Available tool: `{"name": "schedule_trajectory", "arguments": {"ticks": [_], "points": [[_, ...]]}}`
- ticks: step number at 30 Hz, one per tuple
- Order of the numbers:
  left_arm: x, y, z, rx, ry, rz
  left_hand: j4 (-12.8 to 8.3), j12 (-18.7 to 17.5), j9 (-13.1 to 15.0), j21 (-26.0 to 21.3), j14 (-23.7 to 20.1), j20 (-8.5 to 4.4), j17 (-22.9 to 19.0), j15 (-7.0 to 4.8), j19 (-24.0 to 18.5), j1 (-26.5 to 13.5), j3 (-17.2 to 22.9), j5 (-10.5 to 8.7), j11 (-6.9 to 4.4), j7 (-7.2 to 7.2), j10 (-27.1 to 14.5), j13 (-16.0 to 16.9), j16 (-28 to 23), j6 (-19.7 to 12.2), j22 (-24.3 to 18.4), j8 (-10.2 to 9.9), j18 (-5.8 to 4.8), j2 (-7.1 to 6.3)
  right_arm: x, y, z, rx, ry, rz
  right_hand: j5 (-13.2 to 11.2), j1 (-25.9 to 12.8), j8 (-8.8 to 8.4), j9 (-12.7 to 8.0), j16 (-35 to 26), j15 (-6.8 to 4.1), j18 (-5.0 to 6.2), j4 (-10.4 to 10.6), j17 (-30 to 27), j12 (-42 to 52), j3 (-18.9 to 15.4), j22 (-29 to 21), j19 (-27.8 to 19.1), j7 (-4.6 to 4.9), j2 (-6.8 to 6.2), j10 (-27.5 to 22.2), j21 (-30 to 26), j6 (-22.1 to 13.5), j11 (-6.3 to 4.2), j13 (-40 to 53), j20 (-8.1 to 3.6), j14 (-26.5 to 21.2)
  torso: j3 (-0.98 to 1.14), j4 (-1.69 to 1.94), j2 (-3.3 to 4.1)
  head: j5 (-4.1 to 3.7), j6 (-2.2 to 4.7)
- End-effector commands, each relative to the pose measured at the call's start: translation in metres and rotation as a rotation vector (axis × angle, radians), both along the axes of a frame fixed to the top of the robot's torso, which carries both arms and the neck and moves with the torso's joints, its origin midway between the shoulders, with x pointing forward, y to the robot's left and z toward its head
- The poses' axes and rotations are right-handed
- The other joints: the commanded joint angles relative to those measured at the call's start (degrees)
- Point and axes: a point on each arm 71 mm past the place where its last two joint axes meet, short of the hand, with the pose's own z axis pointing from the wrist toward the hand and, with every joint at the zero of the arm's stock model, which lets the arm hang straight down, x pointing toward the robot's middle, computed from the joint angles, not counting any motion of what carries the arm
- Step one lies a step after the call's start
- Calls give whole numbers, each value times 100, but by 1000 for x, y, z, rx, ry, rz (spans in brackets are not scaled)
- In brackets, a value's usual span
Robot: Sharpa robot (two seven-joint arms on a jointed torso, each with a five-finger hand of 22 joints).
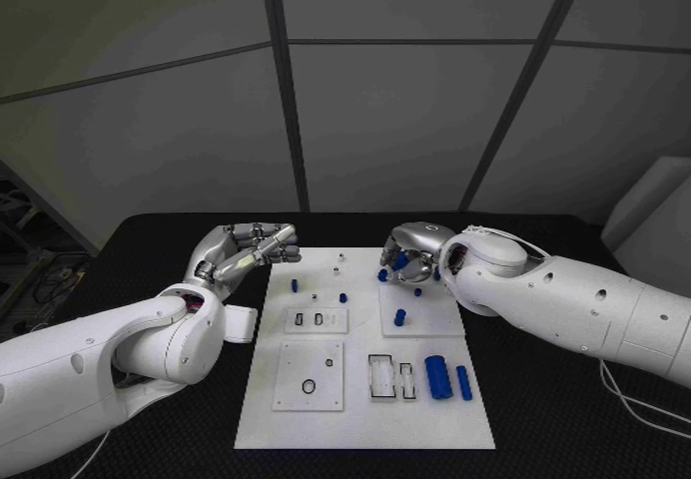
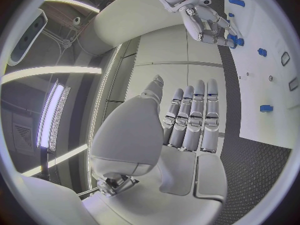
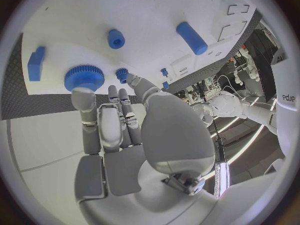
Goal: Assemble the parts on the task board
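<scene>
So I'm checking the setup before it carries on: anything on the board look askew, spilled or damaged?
Nothing stands out. The task board lies square on the table, blue parts sit tidily on it, and no damage shows. The right hand is among the far parts.

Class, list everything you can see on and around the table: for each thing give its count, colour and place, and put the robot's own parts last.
Table: one, black, under everything.
Task board: one, white, mid-table.
Large cylinders: two, blue, board's near right, side by side.
Gears: two, blue, one large and one small, at the right hand's fingertips.
Small parts: several, blue, scattered over the board's far half; exact count unclear.
Left robot hand: one, silver, at the board's far left corner, holding nothing.
Right robot hand: one, silver, over the board's far right.
</scene>
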Motion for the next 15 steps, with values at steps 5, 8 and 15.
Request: {"name": "schedule_trajectory", "arguments": {"ticks": [5, 8, 15], "points": [[-1, -2, 2, -1, -9, -23, -33, -32, -7, 27, 4, 17, 13, 30, 39, -42, -18, -39, 47, 22, 9, -6, -44, 42, 2, -29, -54, 41, 3, 1, 0, -26, -6, -8, 2, 50, -20, 5, 85, 41, -67, 28, 65, 12, 51, 79, 59, 15, 11, 30, 84, -50, 7, 14, -4, 281, 3, -6, 14, 9, -30], [-1, -2, 2, -1, -9, -24, -33, -32, -7, 27, 4, 17, 13, 30, 39, -42, -18, -39, 47, 22, 9, -6, -44, 42, 2, -29, -54, 41, 3, 1, 0, -28, -4, -8, 5, 46, -19, 6, 141, 38, -77, 44, 133, 20, 74, 155, 81, 14, 17, 68, 143, -56, 1, 22, -3, 285, 3, -6, 19, 11, -39], [-1, -2, 2, -2, -8, -25, -35, -40, -7, 26, 3, 17, 15, 32, 41, -47, -20, -39, 50, 26, 6, -6, -52, 39, 1, -37, -55, 45, 4, 4, -1, -36, 6, -4, -5, 54, -13, 9, 260, 23, -101, 70, 276, 39, 142, 335, 139, 3, 23, 178, 278, -54, -21, 40, -9, 297, 5, -8, 19, 9, -60]]}}
